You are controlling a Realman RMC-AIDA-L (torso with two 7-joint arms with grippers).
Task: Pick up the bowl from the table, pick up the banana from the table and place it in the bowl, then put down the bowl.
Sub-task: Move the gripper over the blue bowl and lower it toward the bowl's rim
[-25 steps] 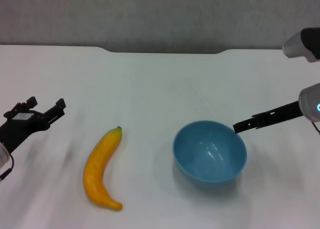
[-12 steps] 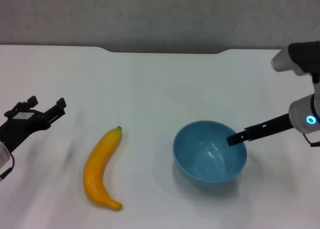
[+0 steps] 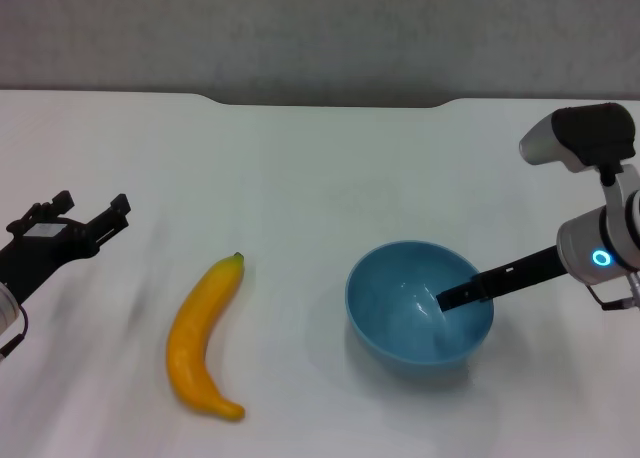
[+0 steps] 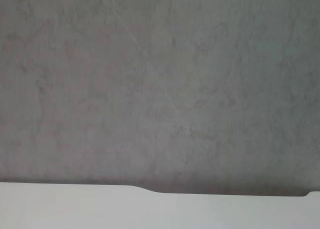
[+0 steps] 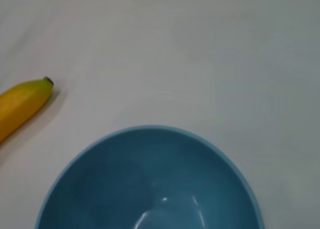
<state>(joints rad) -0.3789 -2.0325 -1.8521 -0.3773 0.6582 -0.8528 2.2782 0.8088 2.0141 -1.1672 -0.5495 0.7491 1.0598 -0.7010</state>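
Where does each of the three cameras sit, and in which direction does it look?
Head view: on the robot's head, looking forward and down at the table; shows the left gripper at the left edge and the right gripper reaching into the bowl.
Left wrist view: faces a grey wall above the table's far edge; no robot parts show.
Right wrist view: close above the bowl; no fingers show.
Shared: head and right wrist views both show bowl and banana.

Blue bowl [image 3: 420,303] upright on table [image 3: 320,178], banana [image 3: 203,336] just left.
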